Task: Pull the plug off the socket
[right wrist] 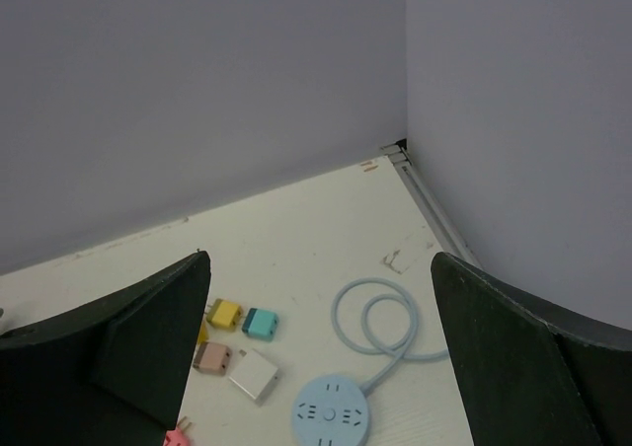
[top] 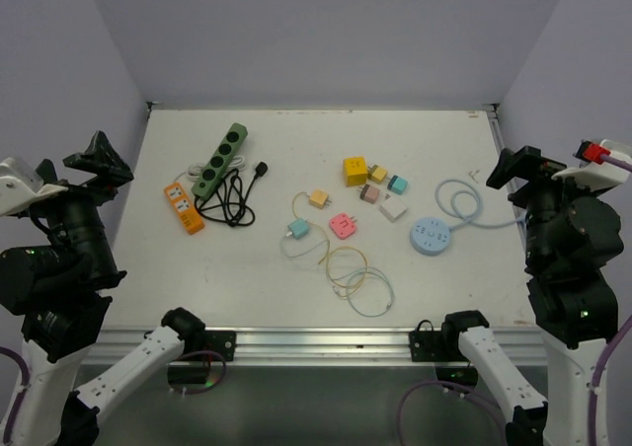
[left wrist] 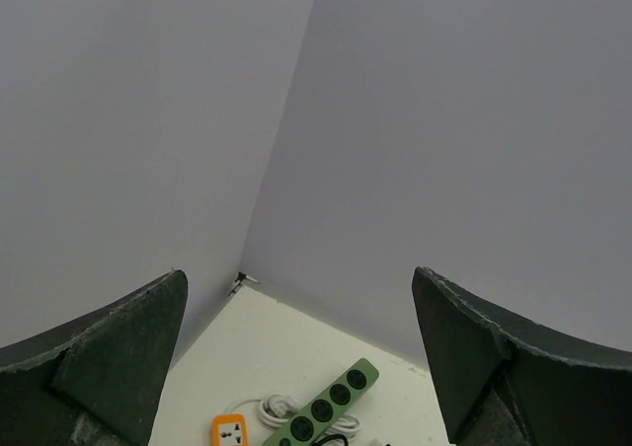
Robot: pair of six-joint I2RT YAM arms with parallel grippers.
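Observation:
A yellow cube socket (top: 355, 171) sits right of the table's middle with a small yellow plug (top: 377, 174) against its right side; I cannot tell if it is inserted. The plug also shows in the right wrist view (right wrist: 224, 315), where the cube is hidden behind a finger. A round blue socket (top: 432, 236) with a coiled cord lies at the right, nothing plugged in; it also shows in the right wrist view (right wrist: 331, 412). My left gripper (top: 99, 160) is raised at the left edge, open and empty. My right gripper (top: 509, 170) is raised at the right edge, open and empty.
A green power strip (top: 219, 160) with a loose black plug (top: 261, 168) and an orange strip (top: 184, 207) lie at the left. Teal (top: 398, 184), tan (top: 370, 194), white (top: 393, 208) and pink (top: 343, 226) adapters lie mid-table, and coiled thin cables (top: 360, 278) lie nearer.

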